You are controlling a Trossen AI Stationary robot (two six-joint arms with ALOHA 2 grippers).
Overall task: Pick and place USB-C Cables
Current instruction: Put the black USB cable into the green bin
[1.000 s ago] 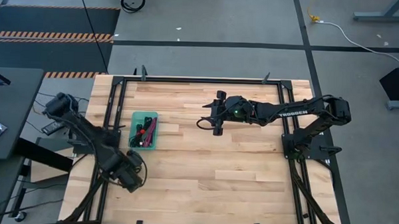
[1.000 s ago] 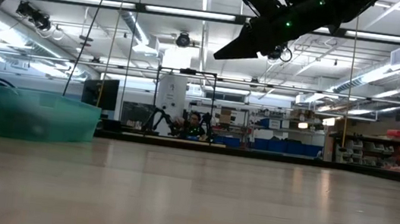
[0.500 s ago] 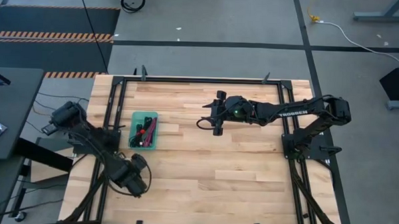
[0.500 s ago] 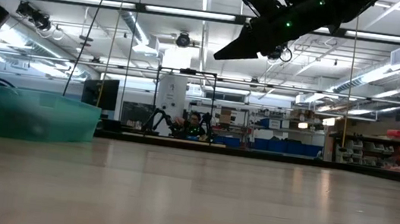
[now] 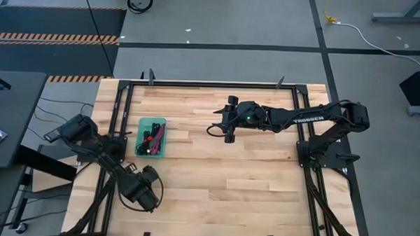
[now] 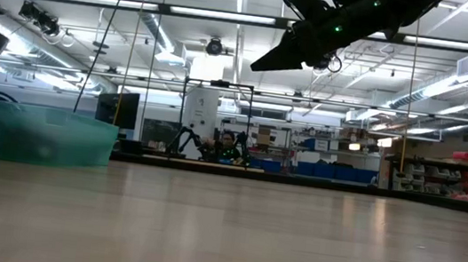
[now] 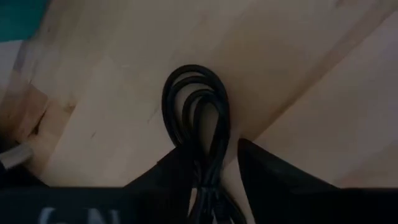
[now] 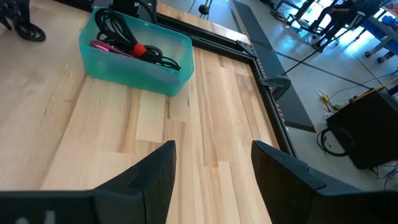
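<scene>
My left gripper [image 5: 144,194] is low over the table's near-left part, on the near side of the tray, and is closing on a black USB-C cable [image 7: 196,106], a small coiled loop. The teal tray [image 5: 142,122] holds the other cables [image 5: 152,138]: black bundles, red ties and one magenta one [image 8: 109,46]. My right gripper [image 5: 224,124] hangs open in the air over the table's middle, far from the tray [image 8: 134,62], with nothing between its fingers [image 8: 214,155]. In the low view it is high above the wood [image 6: 269,62]. My left gripper [image 7: 208,158] has the black coiled cable between its two fingers, not yet closed on it, at one end of the bundle [image 7: 208,146]. The looped end [image 7: 193,74] sticks out past the fingertips, over the wooden table top. I cannot tell whether the loop touches the wood.
A black metal frame [image 5: 126,101] runs around the table's edges. Bare wood lies between the tray and my right arm and across the near half [image 5: 249,196]. A dark bench [image 5: 7,118] stands left of the table. The low view shows a workshop with a person far behind [image 6: 228,144].
My left arm has swung lower, and its gripper has moved a little toward the table's near edge and to the right, and is now closing on the cable. My right arm has kept still.
</scene>
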